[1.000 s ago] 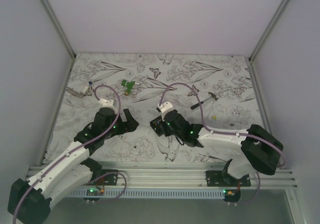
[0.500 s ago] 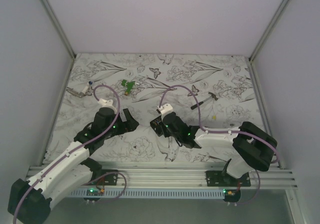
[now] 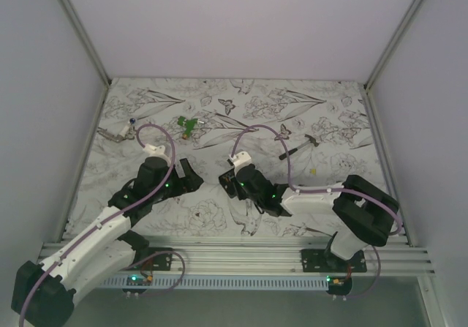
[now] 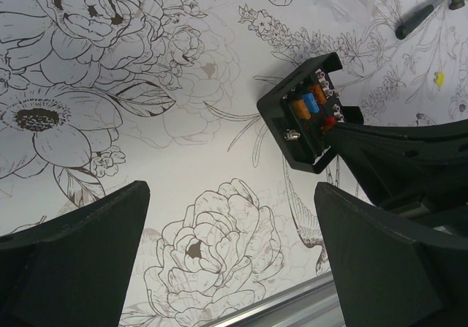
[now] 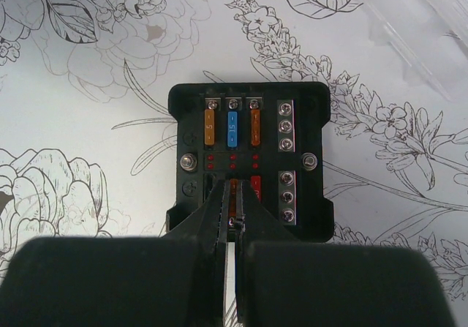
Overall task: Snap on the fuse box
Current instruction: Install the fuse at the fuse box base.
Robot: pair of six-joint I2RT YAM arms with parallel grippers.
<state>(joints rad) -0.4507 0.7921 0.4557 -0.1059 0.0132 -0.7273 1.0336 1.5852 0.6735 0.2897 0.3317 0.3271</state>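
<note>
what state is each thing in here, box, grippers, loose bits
fuse box: uncovered, fuses showing, flat on the table
clear plastic piece: off the box, lying beyond it
left gripper: open, empty, above the table
right gripper: shut, tips down at the box's near fuse row
small hammer: lying flat, nothing touching it
green piece: lying on the table, nothing touching it

Bright, even light, soft shadows; nearest fingers [image 5: 110, 283] slightly blurred.
</note>
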